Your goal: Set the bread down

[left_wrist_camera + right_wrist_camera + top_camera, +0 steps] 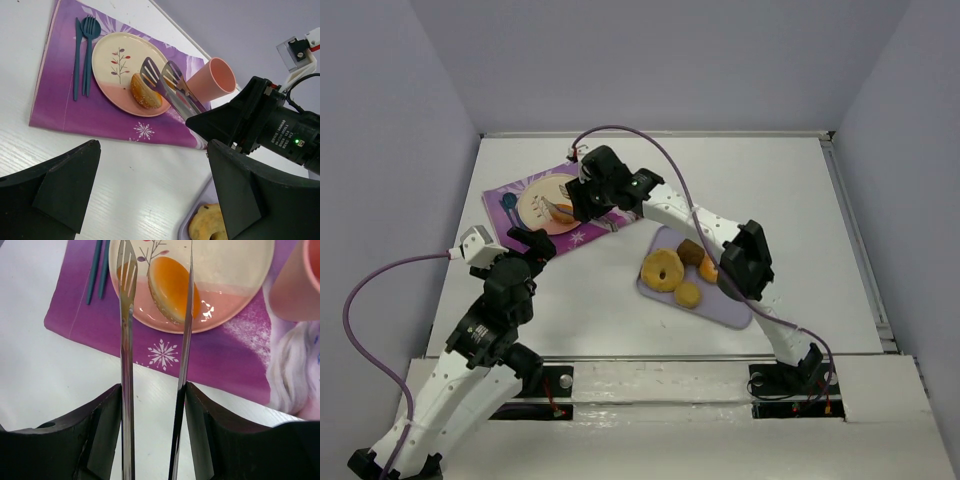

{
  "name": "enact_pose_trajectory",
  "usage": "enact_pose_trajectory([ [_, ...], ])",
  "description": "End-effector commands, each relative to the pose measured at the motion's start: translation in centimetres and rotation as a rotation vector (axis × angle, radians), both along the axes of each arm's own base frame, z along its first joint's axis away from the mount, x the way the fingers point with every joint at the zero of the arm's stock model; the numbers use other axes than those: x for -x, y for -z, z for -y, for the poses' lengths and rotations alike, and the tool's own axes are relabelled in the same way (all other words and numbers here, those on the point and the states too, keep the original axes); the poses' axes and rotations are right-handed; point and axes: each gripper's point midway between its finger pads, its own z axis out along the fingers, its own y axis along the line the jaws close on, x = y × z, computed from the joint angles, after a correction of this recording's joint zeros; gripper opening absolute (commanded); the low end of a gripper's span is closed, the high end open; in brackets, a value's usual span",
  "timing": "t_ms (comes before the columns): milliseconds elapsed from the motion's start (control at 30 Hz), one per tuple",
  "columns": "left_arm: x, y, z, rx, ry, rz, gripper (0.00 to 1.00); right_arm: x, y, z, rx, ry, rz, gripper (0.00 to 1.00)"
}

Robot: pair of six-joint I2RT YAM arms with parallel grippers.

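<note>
1. Clearance: the placemat (pixel 570 240) lies at the far left of the table (pixel 770 190), angled to the side wall. White surface shows between its near edge and the left gripper (pixel 535 243). The tray (pixel 720 305) sits just right of the placemat's near corner.
2. Task item: the bread (pixel 563 212) lies on the plate (pixel 535 205), near the rim on the side toward the tray.
3. Right gripper (pixel 152 390): clamped on the handles of the tongs (pixel 125 340). The tong blades stand apart. One is left of the bread (pixel 172 287) with a gap; the other, seen edge-on, crosses its right part, and contact cannot be confirmed.
4. Left gripper (pixel 152 165): fingers wide apart, holding nothing, over bare table short of the placement's near edge.
5. View differences: only the left wrist view shows the fork (pixel 89 45) and knife (pixel 77 55) whole, beside the plate (pixel 110 55), and the cup (pixel 215 80) upright. Only the top view shows most of the tray.
6. Count: one plate, one fork, one knife, one cup, one pair of tongs. The tray holds one ring doughnut (pixel 662 270), one round bun (pixel 687 294) and apparently two more pieces.
</note>
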Motion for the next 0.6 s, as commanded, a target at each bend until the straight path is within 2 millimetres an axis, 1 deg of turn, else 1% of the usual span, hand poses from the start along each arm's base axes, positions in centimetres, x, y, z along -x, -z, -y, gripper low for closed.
enact_pose_trajectory([
  [0,-0.1,-0.7,-1.0,0.015,-0.061,0.039,0.99,-0.5,-9.5,1.4,-0.119,0.056,0.162,0.55],
  [33,-0.1,-0.7,-0.9,0.017,-0.058,0.039,0.99,-0.8,-9.3,2.1,-0.111,0.072,0.165,0.54],
  [67,-0.1,-0.7,-1.0,0.017,-0.060,0.040,0.99,-0.7,-9.9,2.4,-0.117,0.072,0.176,0.53],
  [100,-0.1,-0.7,-0.9,0.017,-0.058,0.041,0.99,-0.2,-11.1,3.0,-0.132,0.073,0.194,0.53],
  [133,-0.1,-0.7,-0.9,0.018,-0.056,0.041,0.99,-0.3,-11.8,3.7,-0.140,0.081,0.204,0.53],
  [200,-0.1,-0.7,-0.9,0.016,-0.055,0.039,0.99,0.3,-13.0,4.4,-0.157,0.079,0.220,0.53],
  [233,-0.1,-0.7,-0.9,0.015,-0.056,0.040,0.99,0.4,-15.3,5.5,-0.191,0.091,0.250,0.53],
  [267,-0.1,-0.7,-0.9,0.016,-0.056,0.040,0.99,0.8,-14.8,6.0,-0.177,0.090,0.248,0.53],
  [300,-0.1,-0.7,-0.8,0.017,-0.053,0.040,0.99,1.2,-17.0,7.2,-0.211,0.100,0.279,0.53],
  [333,-0.1,-0.7,-0.9,0.017,-0.053,0.041,0.99,1.1,-16.5,8.1,-0.196,0.108,0.275,0.53],
  [367,-0.1,-0.7,-0.8,0.016,-0.051,0.039,0.99,1.5,-17.0,8.6,-0.199,0.108,0.281,0.53],
  [400,-0.1,-0.7,-0.9,0.016,-0.053,0.041,0.99,1.4,-17.3,9.5,-0.200,0.124,0.285,0.53],
  [433,-0.1,-0.8,-0.8,0.018,-0.051,0.043,0.99,1.1,-19.0,11.6,-0.210,0.185,0.318,0.53],
  [467,-0.1,-0.7,-0.8,0.017,-0.050,0.040,0.99,1.0,-18.1,12.8,-0.189,0.211,0.306,0.53],
  [533,-0.1,-0.7,-0.8,0.016,-0.050,0.040,0.99,0.3,-18.3,15.8,-0.178,0.298,0.313,0.52],
  [567,-0.1,-0.6,-0.8,0.016,-0.050,0.039,0.99,-0.2,-19.7,18.8,-0.206,0.368,0.323,0.51],
])
